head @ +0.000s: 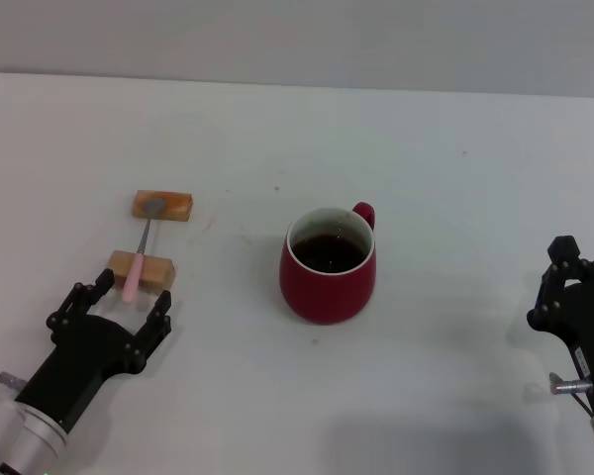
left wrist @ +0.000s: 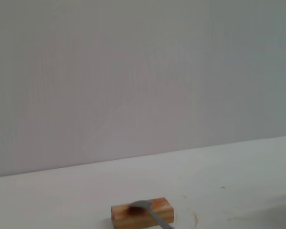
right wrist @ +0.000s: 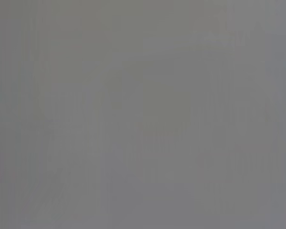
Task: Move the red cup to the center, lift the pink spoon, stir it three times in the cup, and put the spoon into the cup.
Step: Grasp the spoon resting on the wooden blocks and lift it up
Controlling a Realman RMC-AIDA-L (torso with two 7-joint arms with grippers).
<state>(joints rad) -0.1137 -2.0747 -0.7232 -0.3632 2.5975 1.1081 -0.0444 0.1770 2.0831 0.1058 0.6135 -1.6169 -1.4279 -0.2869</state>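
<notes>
From the head view we see the red cup [head: 328, 265] near mid-worktop [head: 455, 178], and the pink spoon [head: 139, 259] bridging two wooden blocks [head: 162, 206]. Our left gripper [head: 131, 295] sits just short of its handle, jaws spread. Our right gripper [head: 566, 259] is parked far right; jaws shut. The left wrist view shows only the far block and spoon bowl; the right wrist view shows blank grey.

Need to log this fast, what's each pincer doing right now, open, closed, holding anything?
Left pincer: open, empty, just short of the pink spoon handle.
Right pincer: closed; at the table's right edge, holding nothing visible.
</notes>
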